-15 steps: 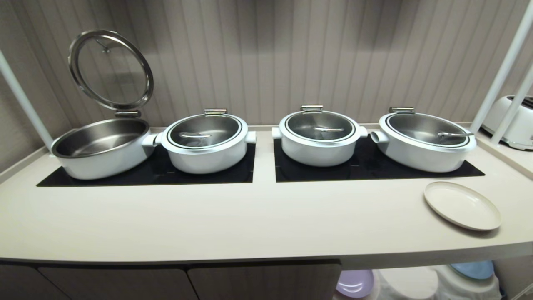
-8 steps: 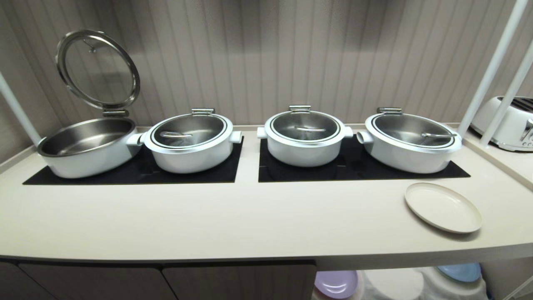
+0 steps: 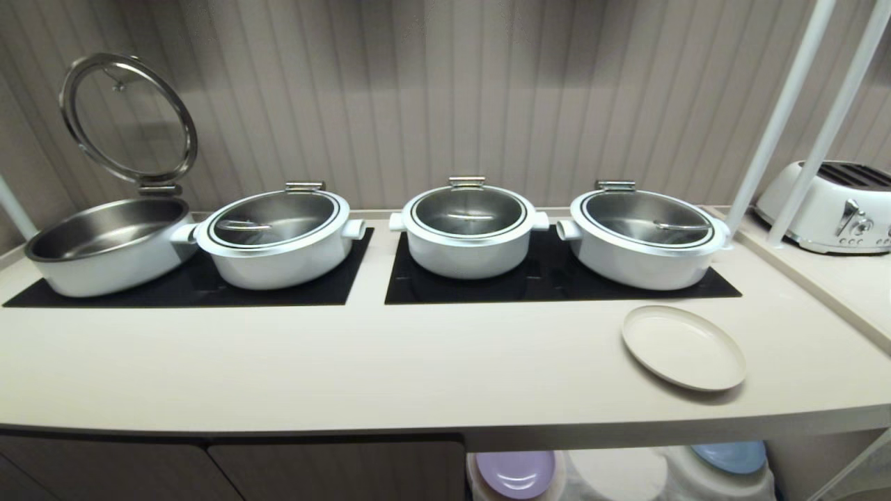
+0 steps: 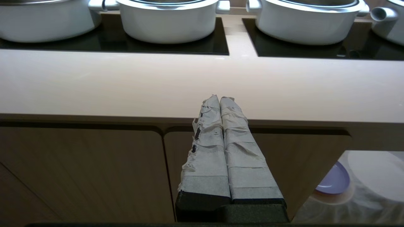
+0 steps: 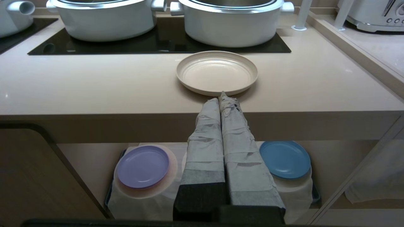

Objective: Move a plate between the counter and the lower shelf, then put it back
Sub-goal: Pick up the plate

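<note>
Nothing looks done yet: your plate (image 3: 683,347) sits flat on the counter (image 3: 348,362), and the shelf (image 5: 328,192) below holds a lilac plate, a white plate and a blue plate (image 5: 285,159). Both grippers, left (image 4: 220,100) and right (image 5: 221,98), are closed and empty. The plate lies at twelve o'clock from the right gripper, near its tips.

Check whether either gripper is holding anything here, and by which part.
Nothing is held. The left gripper and right gripper are both shut and empty; the round cream-beige plate lies untouched on the pale beige counter.
</note>
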Controlling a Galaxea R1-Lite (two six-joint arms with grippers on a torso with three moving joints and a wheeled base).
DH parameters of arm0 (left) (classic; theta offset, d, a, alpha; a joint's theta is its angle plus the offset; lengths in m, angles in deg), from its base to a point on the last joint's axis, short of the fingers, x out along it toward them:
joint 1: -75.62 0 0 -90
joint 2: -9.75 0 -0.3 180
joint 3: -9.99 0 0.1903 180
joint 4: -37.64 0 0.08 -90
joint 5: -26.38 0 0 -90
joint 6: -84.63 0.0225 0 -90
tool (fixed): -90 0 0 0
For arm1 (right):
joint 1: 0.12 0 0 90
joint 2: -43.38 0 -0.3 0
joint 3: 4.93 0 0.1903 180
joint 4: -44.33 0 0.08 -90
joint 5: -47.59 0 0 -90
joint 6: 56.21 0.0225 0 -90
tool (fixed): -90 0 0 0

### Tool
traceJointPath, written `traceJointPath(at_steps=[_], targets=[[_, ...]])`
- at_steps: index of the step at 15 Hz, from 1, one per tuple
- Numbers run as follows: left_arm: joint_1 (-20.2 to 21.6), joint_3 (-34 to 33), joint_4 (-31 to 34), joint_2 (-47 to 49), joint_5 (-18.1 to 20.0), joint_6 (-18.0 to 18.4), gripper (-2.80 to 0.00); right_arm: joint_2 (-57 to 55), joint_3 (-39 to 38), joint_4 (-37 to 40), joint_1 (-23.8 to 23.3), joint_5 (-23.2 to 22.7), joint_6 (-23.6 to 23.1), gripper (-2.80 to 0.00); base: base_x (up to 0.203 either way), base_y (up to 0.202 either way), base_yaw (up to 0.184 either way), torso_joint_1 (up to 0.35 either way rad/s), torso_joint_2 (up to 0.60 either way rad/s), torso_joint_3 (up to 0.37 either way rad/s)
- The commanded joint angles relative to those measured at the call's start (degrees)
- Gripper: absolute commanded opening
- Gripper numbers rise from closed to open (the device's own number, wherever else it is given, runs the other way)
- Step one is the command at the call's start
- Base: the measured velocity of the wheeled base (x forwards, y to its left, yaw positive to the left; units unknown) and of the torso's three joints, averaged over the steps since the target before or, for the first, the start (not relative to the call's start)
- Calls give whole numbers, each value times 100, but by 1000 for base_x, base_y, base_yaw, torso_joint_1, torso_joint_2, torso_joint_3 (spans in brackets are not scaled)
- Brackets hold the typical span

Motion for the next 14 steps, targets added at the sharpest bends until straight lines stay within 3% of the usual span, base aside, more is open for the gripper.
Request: traceJointPath(at_steps=[1,14], targets=[[9,0,-1,4,-5,-2,-280,-7,0,-1,-2,-1,-2,-280,0,-195,-1,2,2,7],[0,0,-1,4,-5,7,-280,-7,0,-1,-2,-1,-2,-280,0,-194,1,1,2,3]])
